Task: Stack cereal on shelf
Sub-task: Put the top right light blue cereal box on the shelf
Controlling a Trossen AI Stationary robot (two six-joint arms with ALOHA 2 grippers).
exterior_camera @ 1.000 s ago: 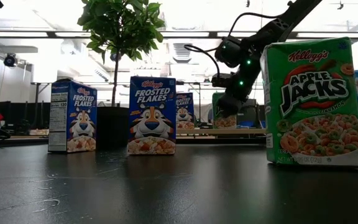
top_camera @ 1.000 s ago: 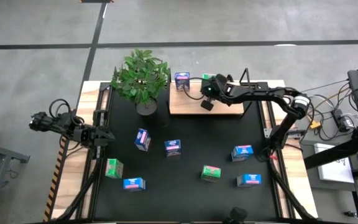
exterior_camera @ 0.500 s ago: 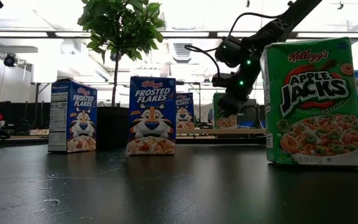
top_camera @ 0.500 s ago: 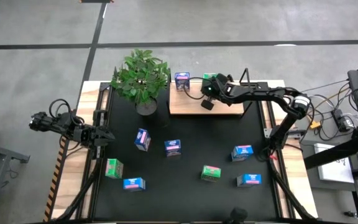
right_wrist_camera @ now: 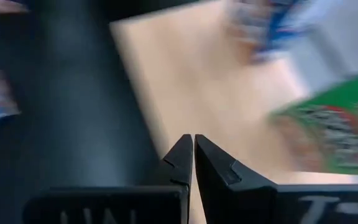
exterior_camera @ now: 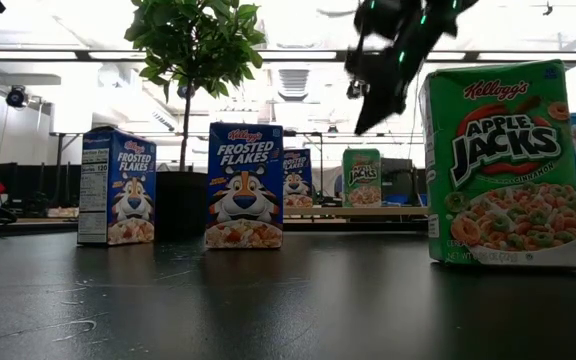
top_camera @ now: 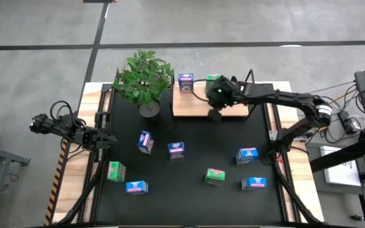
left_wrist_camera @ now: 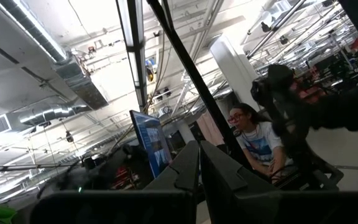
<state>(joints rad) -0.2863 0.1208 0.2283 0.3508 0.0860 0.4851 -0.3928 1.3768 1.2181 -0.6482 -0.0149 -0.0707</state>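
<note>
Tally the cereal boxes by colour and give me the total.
Dark blue: 3
Green: 3
Light blue: 3
Total: 9 boxes, 2 of them on the shelf.

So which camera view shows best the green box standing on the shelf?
The low view: the Apple Jacks box faces it, upright on the shelf. The high view shows only its top; the right wrist view blurs it; the left wrist view misses it.
</note>
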